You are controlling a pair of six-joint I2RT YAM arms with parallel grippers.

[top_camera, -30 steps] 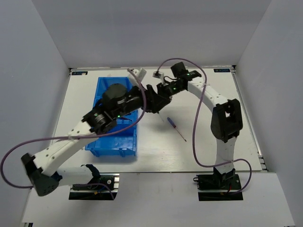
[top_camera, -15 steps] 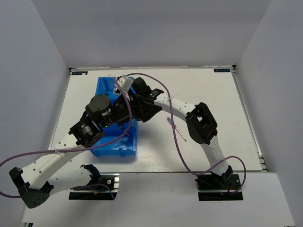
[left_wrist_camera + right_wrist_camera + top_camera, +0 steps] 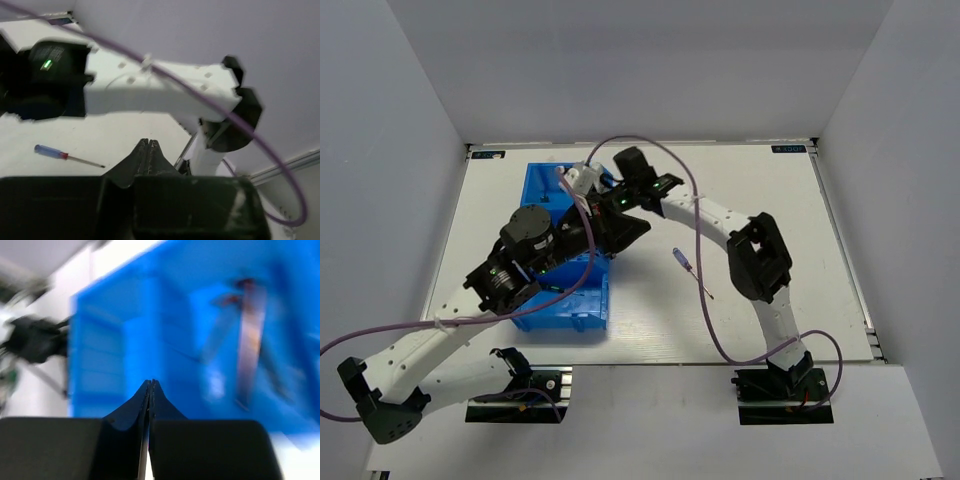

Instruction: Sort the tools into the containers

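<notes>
Blue-handled screwdriver (image 3: 692,274) lies loose on the table (image 3: 790,200), at about 4 o'clock of the blue bin (image 3: 560,320) and apart from it: not yet sorted. Inside the bin are blurred reddish-brown pieces (image 3: 248,335), likely hex keys, so part looks done. Left gripper (image 3: 148,146) and right gripper (image 3: 150,386) are both clenched on nothing, crowded over the bin's 3 o'clock rim. The arms hide only part of the other compartments.
</notes>
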